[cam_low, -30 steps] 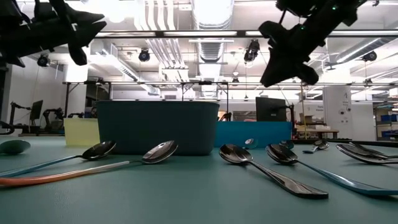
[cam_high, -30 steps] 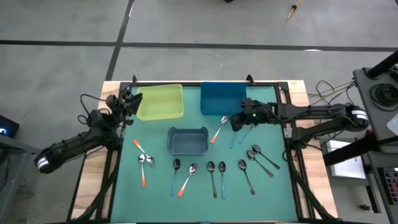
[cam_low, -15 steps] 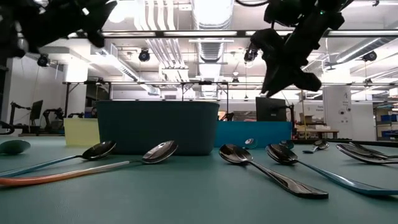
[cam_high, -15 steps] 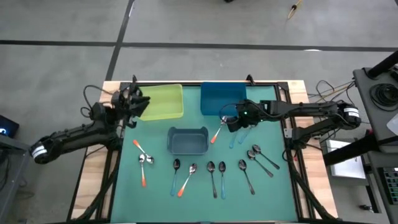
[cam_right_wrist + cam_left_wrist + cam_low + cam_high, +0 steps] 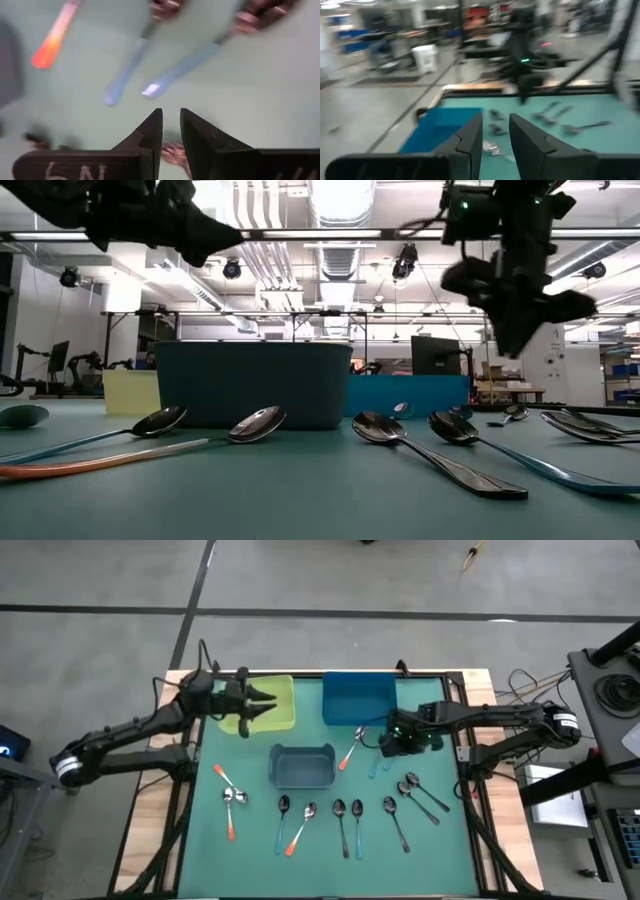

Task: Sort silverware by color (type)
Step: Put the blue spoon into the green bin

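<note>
Several spoons lie flat on the green mat (image 5: 250,840): orange-handled ones (image 5: 231,812), light-blue-handled ones (image 5: 376,764) and all-dark ones (image 5: 341,824). My right gripper (image 5: 393,747) hangs above the mat beside two light-blue spoon handles (image 5: 125,75), pointing steeply down, its fingers a little apart with nothing between them. An orange-handled spoon (image 5: 351,748) lies just to its left. My left gripper (image 5: 268,705) reaches level over the yellow-green bin (image 5: 280,720), fingers slightly apart and empty.
Three bins stand on the mat: the yellow-green one at the far left, a blue bin (image 5: 358,698) at the far middle and a grey-blue bin (image 5: 302,766) in the centre. Dark spoons (image 5: 424,794) lie near the right edge. The mat's raised frame (image 5: 466,755) borders it.
My left gripper has swung toward the table's right, from beside the yellow-green bin to over it, and has turned level. My right gripper has tipped from a slant to point steeply down and has shifted a little toward the table's right edge. The spoons have not moved.
</note>
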### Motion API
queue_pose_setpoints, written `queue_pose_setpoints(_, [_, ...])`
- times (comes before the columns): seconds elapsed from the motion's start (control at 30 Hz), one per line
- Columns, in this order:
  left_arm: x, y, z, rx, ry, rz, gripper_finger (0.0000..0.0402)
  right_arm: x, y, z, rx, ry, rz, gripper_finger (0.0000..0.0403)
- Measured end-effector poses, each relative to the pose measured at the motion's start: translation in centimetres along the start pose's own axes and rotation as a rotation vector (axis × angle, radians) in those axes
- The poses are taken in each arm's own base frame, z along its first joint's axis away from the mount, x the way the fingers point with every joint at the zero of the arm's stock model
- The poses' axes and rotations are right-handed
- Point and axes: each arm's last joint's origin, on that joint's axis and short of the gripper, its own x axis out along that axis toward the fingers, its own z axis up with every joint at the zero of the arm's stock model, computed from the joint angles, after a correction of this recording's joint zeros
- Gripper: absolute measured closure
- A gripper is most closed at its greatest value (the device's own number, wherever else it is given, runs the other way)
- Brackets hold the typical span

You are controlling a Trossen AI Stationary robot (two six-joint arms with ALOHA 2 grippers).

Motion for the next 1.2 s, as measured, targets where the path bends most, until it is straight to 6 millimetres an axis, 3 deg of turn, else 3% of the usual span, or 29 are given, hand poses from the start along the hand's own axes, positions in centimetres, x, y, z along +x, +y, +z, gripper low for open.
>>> queue_pose_setpoints(0.27, [-0.03,0.80,0.60,0.072,0.040,0.227,0.0322,0.45,-0.72,-0.01,0.043,-0.054,-0.073,0.0344])
queue_pose_setpoints(0.6, [-0.03,0.78,0.39,0.118,0.050,0.232,0.0322,0.50,-0.29,0.17,0.039,-0.072,-0.028,0.0344])
queue_pose_setpoints(0.8, [-0.03,0.80,0.49,0.121,0.039,0.234,0.0322,0.46,0.01,0.62,0.039,-0.185,-0.021,0.0344])
queue_pose_setpoints(1.2, [-0.03,0.80,0.47,0.106,0.037,0.235,0.0322,0.65,0.04,0.64,0.096,-0.183,-0.027,0.0335])
